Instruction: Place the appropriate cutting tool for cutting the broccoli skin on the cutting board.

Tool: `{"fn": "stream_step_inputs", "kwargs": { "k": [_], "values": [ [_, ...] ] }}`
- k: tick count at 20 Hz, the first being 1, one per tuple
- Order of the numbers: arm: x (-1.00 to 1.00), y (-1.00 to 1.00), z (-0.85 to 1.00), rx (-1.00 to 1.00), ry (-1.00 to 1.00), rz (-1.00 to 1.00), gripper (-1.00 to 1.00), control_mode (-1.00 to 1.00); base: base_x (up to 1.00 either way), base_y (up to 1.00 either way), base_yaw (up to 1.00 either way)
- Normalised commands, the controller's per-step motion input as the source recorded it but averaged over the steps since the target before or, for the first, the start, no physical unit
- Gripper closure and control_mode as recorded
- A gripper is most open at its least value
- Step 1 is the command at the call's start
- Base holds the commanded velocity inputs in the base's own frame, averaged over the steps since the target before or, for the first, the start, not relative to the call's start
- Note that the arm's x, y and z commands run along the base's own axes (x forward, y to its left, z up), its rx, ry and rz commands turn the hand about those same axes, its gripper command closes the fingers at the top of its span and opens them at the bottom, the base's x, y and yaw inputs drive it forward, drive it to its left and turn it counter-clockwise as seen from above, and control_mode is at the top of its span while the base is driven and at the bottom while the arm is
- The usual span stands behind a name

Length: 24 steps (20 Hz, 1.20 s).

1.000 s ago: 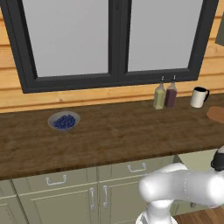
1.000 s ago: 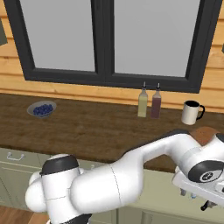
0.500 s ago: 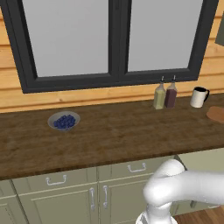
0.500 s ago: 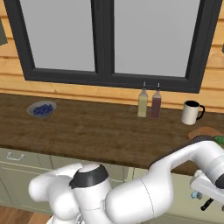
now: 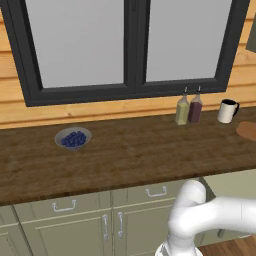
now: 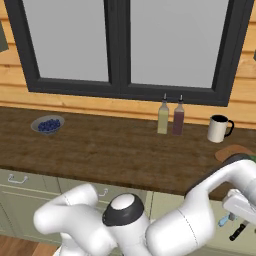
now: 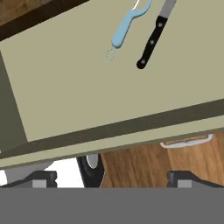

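Fingers [image 7: 112,180] spread open, empty, over open drawer [image 7: 87,87]. Peeler [image 7: 124,27] and knife [image 7: 151,41] side by side, handles toward 7 o'clock. Board [image 6: 233,152] on worktop [image 6: 100,150].

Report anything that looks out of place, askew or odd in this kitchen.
Nothing looks spilled or damaged. One drawer stands pulled open, with a blue-handled peeler and a black-handled knife lying inside it. On the counter, the bottles, mug and bowl of blueberries stand upright.

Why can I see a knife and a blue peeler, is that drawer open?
Open. The drawer is pulled out, with the peeler and knife lying inside.
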Motion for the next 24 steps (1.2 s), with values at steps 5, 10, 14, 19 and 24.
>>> {"fn": "stream_step_inputs", "kwargs": {
  "k": [5,10,14,19,24],
  "values": [
    [0.00,0.01,-0.78,0.00,0.00,0.00,-1.00,-1.00,0.00,0.00,0.00],
    [0.01,0.01,-0.54,0.00,0.00,0.00,-1.00,-1.00,0.00,0.00,0.00],
    [0.00,0.12,-0.36,0.00,0.00,0.01,-1.00,-1.00,0.00,0.00,0.00],
    [0.00,0.32,-0.41,0.00,0.00,0.02,-1.00,-1.00,0.00,0.00,0.00],
    [0.14,0.17,-0.04,0.00,0.00,0.03,-1.00,-1.00,0.00,0.00,0.00]
  ]
}}
